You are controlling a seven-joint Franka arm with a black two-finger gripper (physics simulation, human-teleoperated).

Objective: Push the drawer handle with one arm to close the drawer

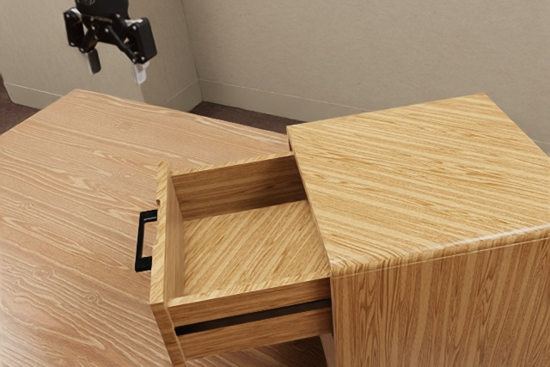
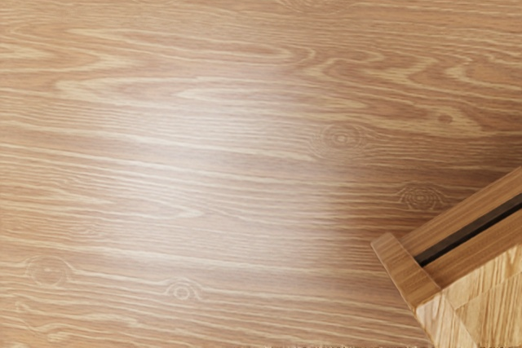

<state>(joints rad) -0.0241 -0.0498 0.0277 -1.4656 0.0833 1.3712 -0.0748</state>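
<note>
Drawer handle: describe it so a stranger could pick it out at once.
The wood-grained cabinet has its drawer out toward the exterior view's left. On that drawer's front panel sits the drawer handle, a black squared bracket. Unlike the black strip along the drawer's side, it juts out from the wood.

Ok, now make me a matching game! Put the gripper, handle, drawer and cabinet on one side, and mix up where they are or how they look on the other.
1. gripper
2. handle
3. drawer
4. cabinet

A. pulled out
B. at the exterior view's right edge
C. up in the air, open
D. black, on the front of number 3

Right pairs: 1-C, 2-D, 3-A, 4-B
</note>
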